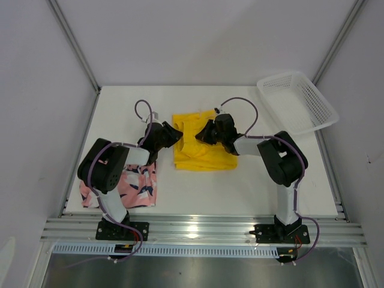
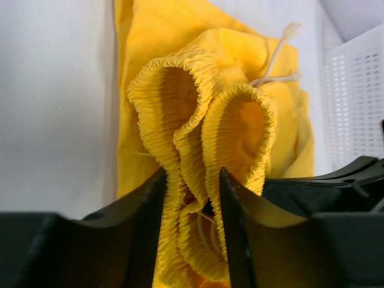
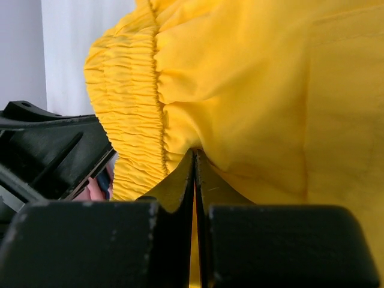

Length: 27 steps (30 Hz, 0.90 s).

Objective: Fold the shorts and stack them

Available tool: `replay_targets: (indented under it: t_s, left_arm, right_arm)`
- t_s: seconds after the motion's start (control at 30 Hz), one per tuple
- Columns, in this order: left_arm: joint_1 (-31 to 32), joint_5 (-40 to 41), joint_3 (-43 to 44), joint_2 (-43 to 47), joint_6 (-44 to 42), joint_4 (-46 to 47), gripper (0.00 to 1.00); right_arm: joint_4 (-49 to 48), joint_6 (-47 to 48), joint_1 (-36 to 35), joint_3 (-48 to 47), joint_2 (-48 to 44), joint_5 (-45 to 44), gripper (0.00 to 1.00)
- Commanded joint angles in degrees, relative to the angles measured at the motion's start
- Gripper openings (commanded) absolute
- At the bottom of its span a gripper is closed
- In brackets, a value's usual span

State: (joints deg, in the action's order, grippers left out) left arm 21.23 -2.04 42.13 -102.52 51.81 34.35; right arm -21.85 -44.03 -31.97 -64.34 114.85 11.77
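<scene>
The plain bright yellow shorts of soft fabric (image 1: 204,157) lie near the middle of the white table (image 1: 252,186), a little above the centre of the top view, and both arms meet over their upper part. The left gripper (image 2: 191,207) is still partly open around the bunched elastic waistband (image 2: 180,78), which stands up in two loops between its fingers, with the pale drawstring (image 2: 277,51) loose behind. The right gripper (image 3: 195,177) is pressed closed on a thin fold of the same yellow cloth, just beside the waistband. I judge the step in hand to be the folding of the yellow shorts. To do it well, both grips should travel together at one height, so the cloth is neither stretched nor twisted between them. The waistband should then be laid flat, not dropped as a lump. The pink shorts with navy-and-white leafy print (image 1: 139,187) lie at the lower left, partly under the left arm. The white plastic mesh basket (image 1: 279,78) stands at the upper right.
</scene>
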Motion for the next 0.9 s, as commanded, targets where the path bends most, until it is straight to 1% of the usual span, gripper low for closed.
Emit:
replay_targets:
  t_s: [0.0,0.03,0.07,0.1,0.13,0.17,0.2,0.27,0.33,0.53,0.63,0.7,0.73,0.77,0.83,0.87]
  left_arm:
    - [-0.4,-3.1,2.1,-0.7,1.4,5.3,0.39]
    - [-0.4,-3.4,2.2,-0.9,1.6,5.6,0.36]
    - [-0.4,-3.6,2.2,-1.1,1.9,6.3,0.29]
    - [-0.4,-3.8,2.2,-1.5,2.2,6.4,0.26]
    - [-0.4,-3.8,2.1,-1.6,2.2,6.6,0.2]
    - [-0.4,-3.8,2.2,-1.7,2.2,6.7,0.12]
    - [-0.4,-3.9,2.3,-1.9,2.2,6.7,0.09]
    - [-0.4,-4.3,2.7,-2.2,2.0,6.3,0.07]
    - [-0.4,-4.4,3.2,-2.6,1.5,5.5,0.06]
    - [-0.4,-4.0,3.6,-3.0,0.0,4.0,0.07]
    - [-0.4,-5.8,4.2,-3.6,-1.4,2.9,0.11]
    - [-0.4,-5.3,5.9,-2.7,-3.5,-0.2,0.21]
    - [-0.6,-4.5,5.9,-1.9,-4.4,-2.6,0.27]
    - [-0.8,-3.9,6.1,-0.9,-5.2,-3.9,0.42]
    - [-0.9,-1.4,7.6,2.5,-6.9,-7.9,0.55]
    - [-0.9,-0.3,8.3,3.5,-7.5,-13.1,0.66]
  right_arm:
    - [-3.9,1.3,-1.3,-3.0,1.2,2.6,0.0]
    - [-3.9,1.3,-1.5,-3.4,1.8,3.5,0.0]
    - [-4.1,1.4,-2.0,-3.8,2.2,4.2,0.0]
    - [-4.0,1.4,-2.0,-4.2,2.7,4.7,0.0]
    - [-3.8,1.3,-2.1,-5.3,3.7,5.4,0.0]
    - [-4.3,1.1,-2.1,-5.4,4.1,5.9,0.0]
    - [-4.9,0.5,-2.3,-5.4,4.3,6.5,0.0]
    - [-6.2,0.4,-2.7,-5.3,4.4,7.0,0.0]
    - [-5.3,1.2,-3.4,-5.9,4.4,6.9,0.0]
    - [-4.2,3.0,-4.3,-8.1,5.4,7.8,0.0]
    - [-2.6,3.2,-4.2,-9.0,7.0,7.8,0.0]
    - [-2.3,3.5,-4.0,-9.3,8.5,8.1,0.0]
    - [-2.5,3.3,-3.7,-9.3,8.8,8.5,0.0]
    - [-2.8,2.8,-3.5,-9.2,9.2,9.0,0.0]
    - [-3.3,2.5,-3.3,-9.1,10.0,9.4,0.0]
    - [-3.3,2.3,-3.3,-9.1,10.2,9.4,0.0]
